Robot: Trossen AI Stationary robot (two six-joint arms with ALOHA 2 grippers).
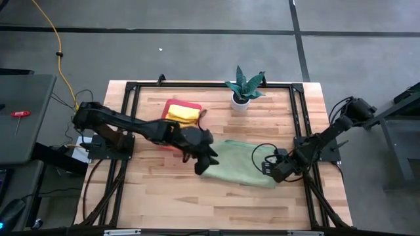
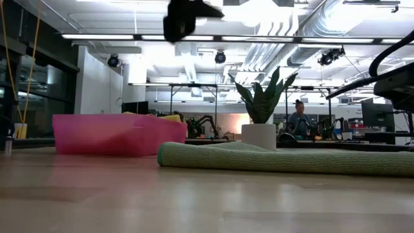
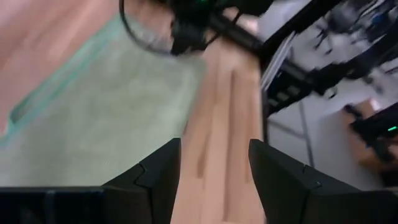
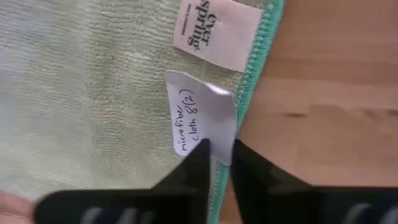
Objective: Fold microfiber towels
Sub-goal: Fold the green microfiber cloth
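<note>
1. a wooden table is seen, carrying everything; places are given from the pale green towel.
2. the pale green towel is folded in half near the table's middle, in front of a potted plant.
3. a pink tray is set beyond the towel's left side, with a yellow towel inside.
4. the left gripper is held above the towel's left edge, fingers apart, nothing held.
5. the right gripper is placed at the towel's right edge, fingers nearly closed over the hem beside a white tag.
</note>
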